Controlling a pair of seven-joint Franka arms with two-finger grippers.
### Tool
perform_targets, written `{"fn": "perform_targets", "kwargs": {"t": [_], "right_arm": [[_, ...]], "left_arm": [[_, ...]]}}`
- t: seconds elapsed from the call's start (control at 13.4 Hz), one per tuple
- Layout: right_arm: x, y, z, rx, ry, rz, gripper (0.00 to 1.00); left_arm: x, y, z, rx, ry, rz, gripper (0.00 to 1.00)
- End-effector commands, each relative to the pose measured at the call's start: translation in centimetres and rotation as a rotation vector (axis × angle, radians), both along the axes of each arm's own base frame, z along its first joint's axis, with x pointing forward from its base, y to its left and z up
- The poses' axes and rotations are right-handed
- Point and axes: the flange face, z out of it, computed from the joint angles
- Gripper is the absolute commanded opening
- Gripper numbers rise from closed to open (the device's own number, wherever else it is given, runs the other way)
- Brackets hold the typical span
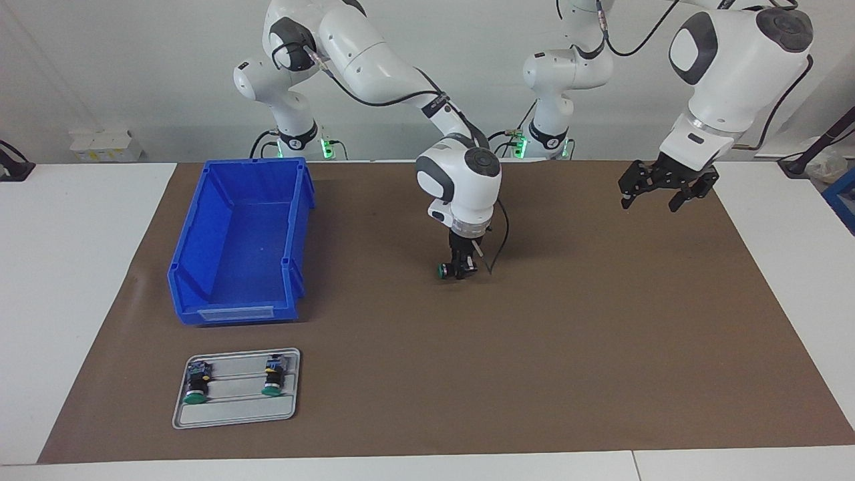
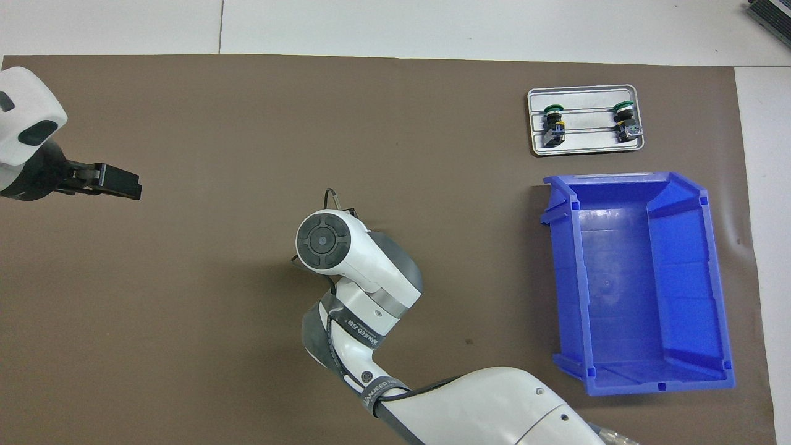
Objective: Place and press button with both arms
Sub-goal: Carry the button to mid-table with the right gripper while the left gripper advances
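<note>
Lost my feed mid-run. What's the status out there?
Right pincer shut on button, low over mid-mat. Left pincer open, moving over its own end. Two spare buttons on tray. Path unobstructed.

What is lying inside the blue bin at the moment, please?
Nothing shows inside the blue bin; both views see its bare floor. Two buttons lie on the grey tray beside it. The third button is in the right pincer at mid-table; the left pincer is moving.
</note>
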Motion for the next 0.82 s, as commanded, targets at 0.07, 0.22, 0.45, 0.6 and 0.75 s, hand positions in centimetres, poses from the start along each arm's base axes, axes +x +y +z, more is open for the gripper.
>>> {"fn": "perform_targets", "kwargs": {"t": [0.07, 0.22, 0.45, 0.6, 0.75], "right_arm": [[-0.4, -0.7, 0.9, 0.009, -0.006, -0.039, 0.62], [0.0, -1.0, 1.7, 0.034, 0.005, -0.067, 0.87], [0.9, -2.9, 5.2, 0.061, -0.018, -0.082, 0.88], [1.4, -5.3, 8.1, 0.074, -0.036, -0.073, 0.88], [1.4, -7.7, 10.5, 0.074, -0.041, -0.058, 0.88]], "left_arm": [[0.0, -2.5, -0.9, -0.035, -0.016, -0.104, 0.99], [0.4, -3.4, -1.5, -0.052, -0.026, -0.127, 0.96], [0.5, -4.3, -2.1, -0.051, -0.025, -0.196, 0.91], [0.6, -4.9, -2.6, -0.049, -0.024, -0.278, 0.92], [1.2, -5.2, -3.8, -0.045, -0.015, -0.342, 0.91]]}}
